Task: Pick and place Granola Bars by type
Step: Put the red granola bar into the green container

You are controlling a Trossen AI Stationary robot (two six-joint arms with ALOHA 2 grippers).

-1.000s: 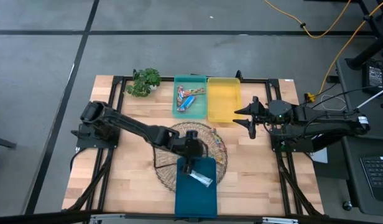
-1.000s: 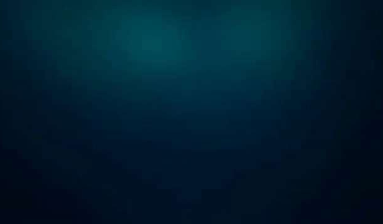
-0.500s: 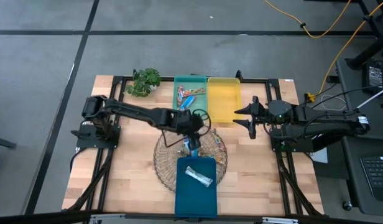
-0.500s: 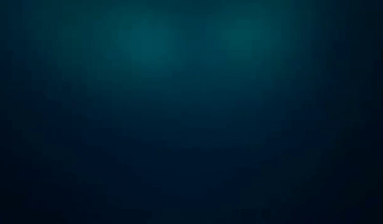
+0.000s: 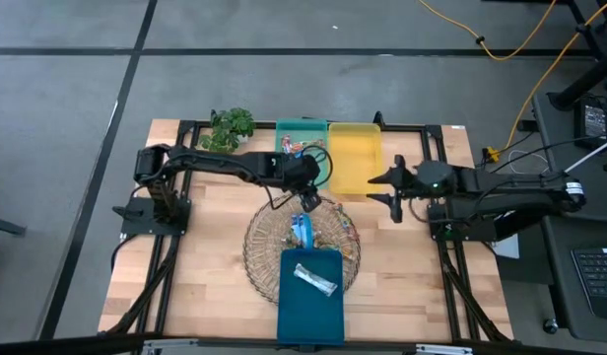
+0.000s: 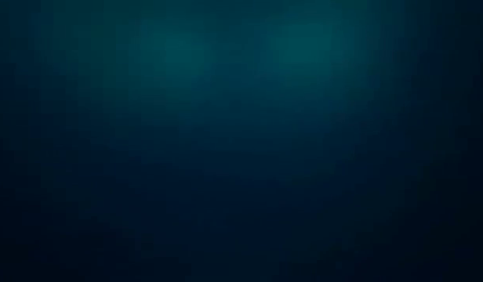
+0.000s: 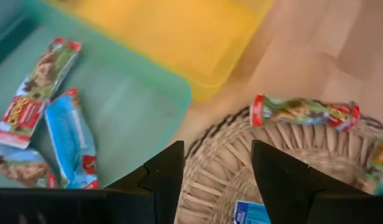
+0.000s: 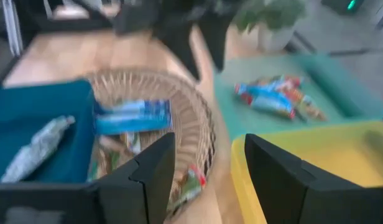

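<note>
- The wooden worktop (image 5: 205, 256) carries a round wire basket (image 5: 269, 258) with a dark blue tray (image 5: 310, 306) at its near edge.
- Green tray (image 7: 135, 106) and yellow tray (image 5: 354, 158) sit side by side at the far edge.
- Left hand (image 5: 308, 200), fingers apart and empty, hovers between green tray and basket.
- Right hand (image 5: 390, 187), fingers apart, waits beside the yellow tray.
- Granola Bars (image 7: 61, 124) lie in the green tray; a blue bar (image 5: 303, 232) lies in the basket, a silvery bar (image 5: 315, 278) in the blue tray.

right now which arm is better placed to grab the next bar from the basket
Left, probably. The left gripper hangs open over the far rim of the wire basket, close to a blue bar. The right gripper, also open, waits beside the yellow tray, off the basket.
</note>
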